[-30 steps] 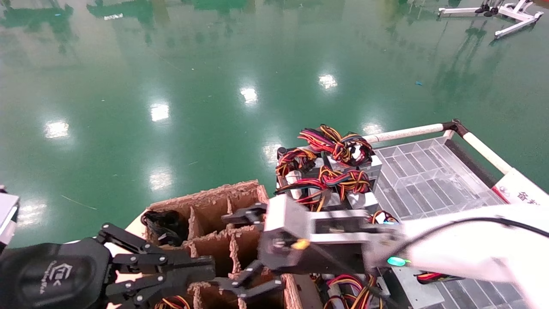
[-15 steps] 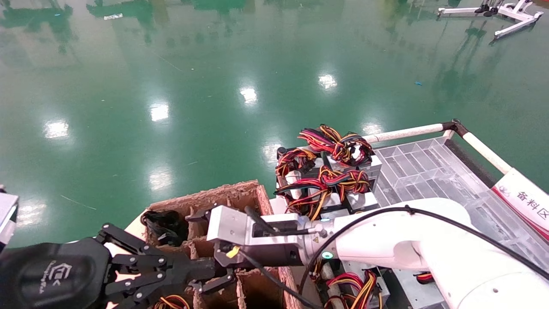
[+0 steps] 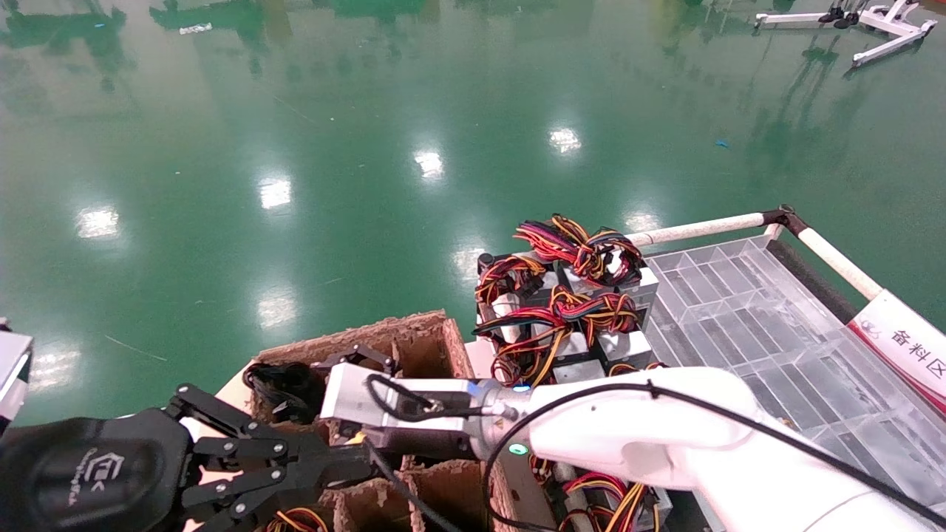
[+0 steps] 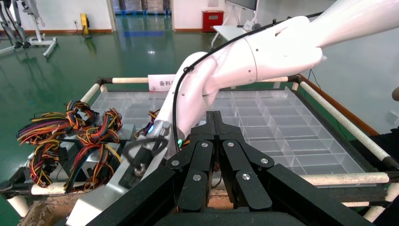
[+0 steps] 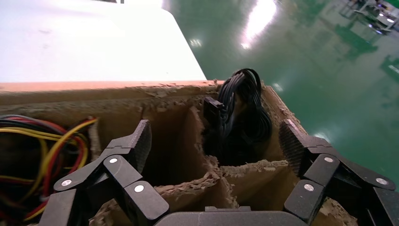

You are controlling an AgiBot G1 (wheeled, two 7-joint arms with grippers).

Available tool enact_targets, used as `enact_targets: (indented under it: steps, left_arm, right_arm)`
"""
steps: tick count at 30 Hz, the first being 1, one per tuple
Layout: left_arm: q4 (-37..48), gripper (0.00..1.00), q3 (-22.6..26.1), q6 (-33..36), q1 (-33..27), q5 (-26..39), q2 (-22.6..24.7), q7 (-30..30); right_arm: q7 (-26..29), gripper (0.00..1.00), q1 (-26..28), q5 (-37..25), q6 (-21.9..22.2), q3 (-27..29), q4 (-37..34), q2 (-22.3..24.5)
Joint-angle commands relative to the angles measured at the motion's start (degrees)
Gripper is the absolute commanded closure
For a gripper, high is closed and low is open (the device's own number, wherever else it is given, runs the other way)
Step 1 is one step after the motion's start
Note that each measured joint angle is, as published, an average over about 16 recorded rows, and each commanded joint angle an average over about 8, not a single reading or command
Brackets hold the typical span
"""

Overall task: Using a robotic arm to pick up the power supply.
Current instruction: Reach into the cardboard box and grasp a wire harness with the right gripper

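Power supply (image 5: 242,115) cables ahead between wide-spread right fingers (image 5: 141,141), ungrasped, in cardboard compartment (image 5: 179,141).

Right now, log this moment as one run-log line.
right end effector: open, over cardboard divider box | target: power supply's black cables in corner cell, ungrasped | left end effector: shut, parked with fingers over box

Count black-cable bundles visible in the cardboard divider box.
1: the black cable bundle sits in a far corner cell of the cardboard box, just ahead of the open right claw. Other cells partly hidden.
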Motion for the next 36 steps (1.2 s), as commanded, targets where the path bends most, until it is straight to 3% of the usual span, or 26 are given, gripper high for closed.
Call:
enact_targets:
  steps: [1, 3, 5, 10, 17, 36]
  left_arm:
    - [0.0, 0.28, 0.0, 0.0, 0.0, 0.0, 0.0, 0.0]
    - [0.0, 0.09, 0.0, 0.0, 0.0, 0.0, 0.0, 0.0]
    - [0.0, 0.0, 0.0, 0.0, 0.0, 0.0, 0.0, 0.0]
    - [0.0, 0.0, 0.0, 0.0, 0.0, 0.0, 0.0, 0.0]
    - [0.0, 0.0, 0.1, 0.0, 0.0, -0.1, 0.0, 0.0]
    - [0.0, 0.0, 0.2, -0.1, 0.0, -0.1, -0.1, 0.1]
  right_arm:
    - [-0.2, 1.0, -0.1, 1.5, 2.8, -2.2, 0.9, 0.0]
    - [0.0, 1.0, -0.1, 2.7, 5.9, -4.3, 1.8, 0.0]
    - [0.2, 1.0, 0.0, 3.9, 8.9, -6.3, 2.9, 0.0]
    - [0.8, 1.0, 0.3, 7.0, 14.4, -10.9, 5.4, 0.0]
    - [1.1, 1.0, 1.1, 11.3, 18.2, -15.9, 7.2, 0.0]
    - [-0.3, 1.0, 2.0, 21.8, 20.6, -22.5, 6.9, 0.1]
